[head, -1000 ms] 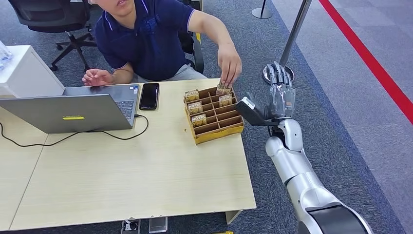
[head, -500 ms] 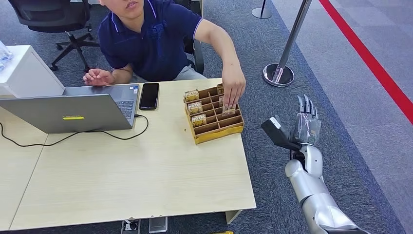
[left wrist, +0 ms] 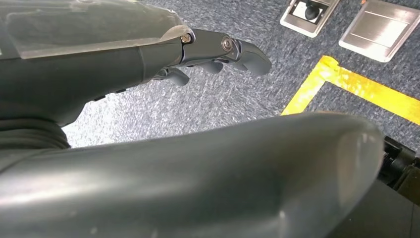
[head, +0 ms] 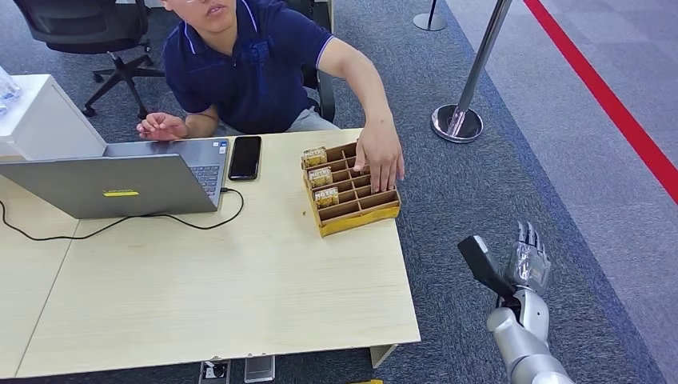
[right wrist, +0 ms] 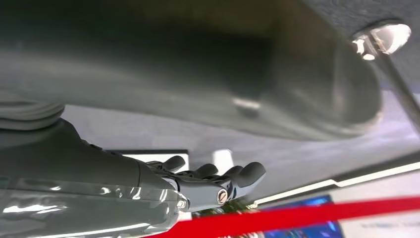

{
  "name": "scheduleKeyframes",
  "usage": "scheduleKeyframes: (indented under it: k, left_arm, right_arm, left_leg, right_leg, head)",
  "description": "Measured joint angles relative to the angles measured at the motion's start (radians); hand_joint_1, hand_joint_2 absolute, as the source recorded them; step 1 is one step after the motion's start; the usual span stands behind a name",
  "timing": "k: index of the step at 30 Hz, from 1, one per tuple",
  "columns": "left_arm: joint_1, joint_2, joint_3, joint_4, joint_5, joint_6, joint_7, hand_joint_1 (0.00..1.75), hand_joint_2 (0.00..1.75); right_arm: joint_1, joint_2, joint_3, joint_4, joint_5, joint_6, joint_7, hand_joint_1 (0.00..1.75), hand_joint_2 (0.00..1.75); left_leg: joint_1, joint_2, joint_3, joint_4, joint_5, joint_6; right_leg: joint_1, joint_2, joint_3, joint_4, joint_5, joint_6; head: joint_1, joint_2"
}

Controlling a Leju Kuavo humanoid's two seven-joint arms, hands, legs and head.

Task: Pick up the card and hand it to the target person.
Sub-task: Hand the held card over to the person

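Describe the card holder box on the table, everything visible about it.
The card holder box is a yellow-brown cardboard tray split by dividers into two columns of slots. It sits flat near the table's right edge, slightly angled. Several slots hold upright cards; others look empty. The person's hand rests on its far right slots.

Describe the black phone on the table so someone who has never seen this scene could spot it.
On the pale wooden table, look at the far edge in front of the seated person in the dark blue shirt. The flat black smartphone lies between the open grey laptop and the yellow-brown cardboard divider box, the table's only glossy black slab.
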Motion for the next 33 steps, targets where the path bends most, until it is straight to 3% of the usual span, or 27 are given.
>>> scheduleKeyframes:
  k: [5,8,9,12,21,33]
  left_arm:
    - [0.0,0.0,-0.001,0.0,-0.001,0.0,0.001,0.0,0.0]
    - [0.0,0.0,-0.002,0.0,-0.001,0.0,0.001,0.0,0.0]
    - [0.0,0.0,-0.002,0.0,-0.002,0.0,0.001,0.0,0.0]
    - [0.0,0.0,-0.002,0.0,-0.003,-0.001,0.008,0.0,0.0]
    - [-0.001,0.0,-0.011,0.0,-0.02,-0.009,0.027,0.0,0.0]
    - [-0.008,0.0,-0.014,0.0,-0.021,-0.04,0.032,0.0,0.0]
  right_arm:
    - [0.015,-0.003,-0.052,0.087,-0.016,0.016,0.014,0.0,0.0]
    - [0.025,-0.004,-0.083,0.133,-0.037,0.04,0.024,0.0,1.31]
    - [0.028,-0.004,-0.093,0.146,-0.046,0.052,0.028,0.0,1.31]
    - [0.04,-0.003,-0.124,0.183,-0.069,0.095,0.041,0.0,0.0]
    - [0.087,0.014,-0.196,0.271,-0.104,0.254,0.115,0.0,0.0]
    - [0.13,0.083,-0.246,0.334,-0.127,0.441,0.233,0.0,0.0]
  left_leg:
    - [0.0,0.0,0.0,0.0,0.0,0.0]
    - [0.0,0.0,0.0,0.0,0.0,0.0]
    - [0.0,0.0,0.0,0.0,0.0,0.0]
    - [0.0,0.0,0.0,0.0,0.0,0.0]
    - [0.0,0.0,0.0,0.0,0.0,0.0]
    - [0.0,0.001,0.0,0.0,0.0,0.0]
  right_leg:
    - [0.0,0.0,0.0,0.0,0.0,0.0]
    - [0.0,0.0,0.0,0.0,0.0,0.0]
    - [0.0,0.0,0.0,0.0,0.0,0.0]
    - [0.0,0.0,0.0,0.0,0.0,0.0]
    - [0.0,0.0,0.0,0.0,0.0,0.0]
    - [0.0,0.0,0.0,0.0,0.0,0.0]
  head:
    - [0.0,0.0]
    - [0.0,0.0]
    - [0.0,0.0]
    - [0.0,0.0]
    - [0.0,0.0]
    - [0.0,0.0]
